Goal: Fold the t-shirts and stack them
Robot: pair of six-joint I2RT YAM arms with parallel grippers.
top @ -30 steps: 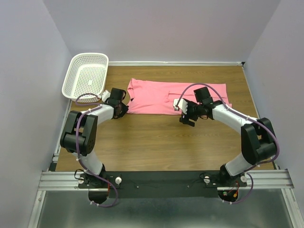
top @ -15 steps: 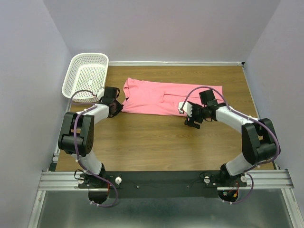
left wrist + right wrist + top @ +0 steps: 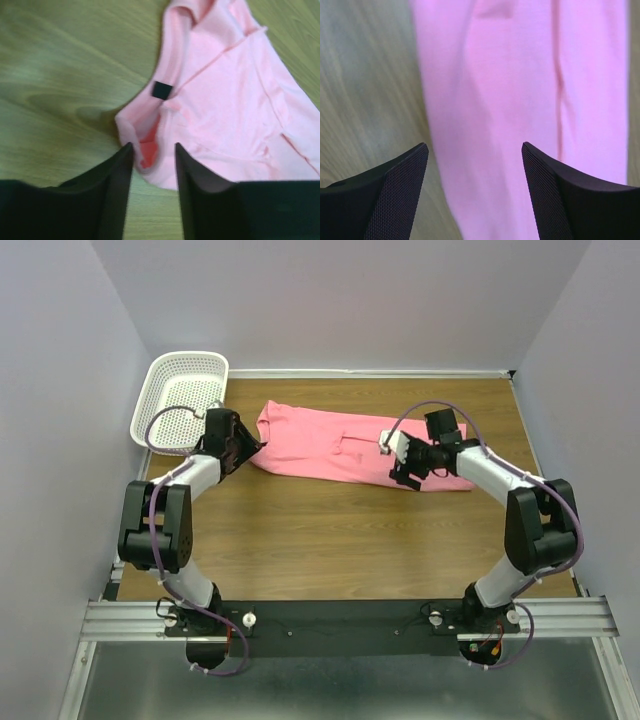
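White mesh basket (image 3: 185, 390) far-left, pink t-shirt (image 3: 320, 440) nearby

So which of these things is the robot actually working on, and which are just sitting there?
Part of the job: the pink t-shirt, the left gripper, the right gripper.
Just lying about: the white basket, the wooden table.

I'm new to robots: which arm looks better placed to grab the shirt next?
Probably right: the left fingers have just let go of the shirt and are rising, while the right fingers hover wide over flat cloth.
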